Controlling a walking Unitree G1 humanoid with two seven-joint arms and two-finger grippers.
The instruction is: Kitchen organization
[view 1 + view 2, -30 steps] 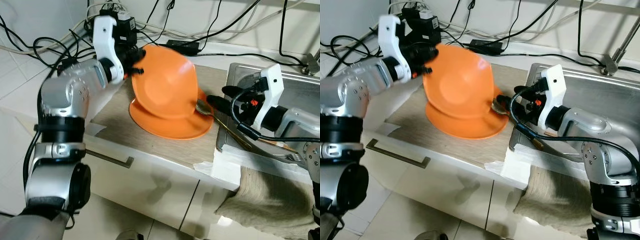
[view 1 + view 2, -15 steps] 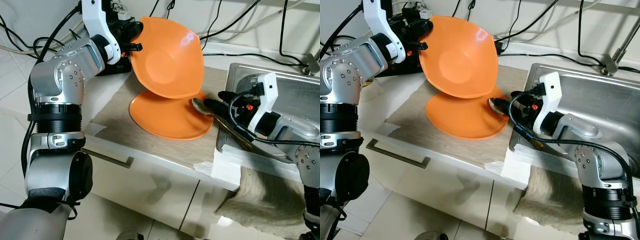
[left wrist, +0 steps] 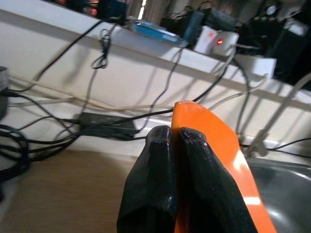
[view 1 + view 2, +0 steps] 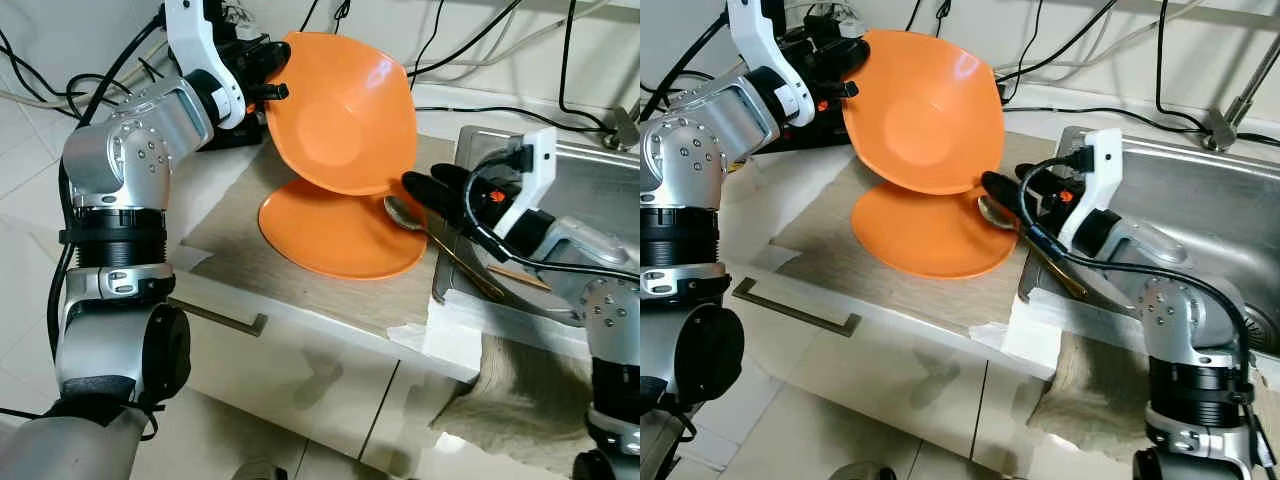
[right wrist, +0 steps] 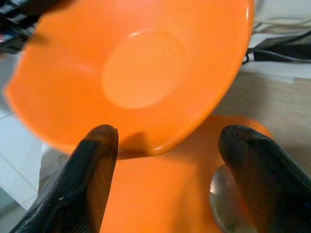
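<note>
Orange bowl [image 4: 340, 115] held tilted above an orange plate [image 4: 335, 235]

Its far-left rim is clamped by the left claw [image 4: 268, 75]; the right claw [image 5: 170, 160], fingers apart, is held near the bowl's lower edge.

No legible text or labels

An orange bowl [image 4: 340, 115] over an orange plate [image 4: 335, 240], beside a silver spoon [image 4: 405, 213].

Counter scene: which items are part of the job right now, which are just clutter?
In play:
orange bowl, pinched by left gripper
orange plate
spoon
right gripper, open at the bowl

Clutter:
cables
sink
towel
</note>
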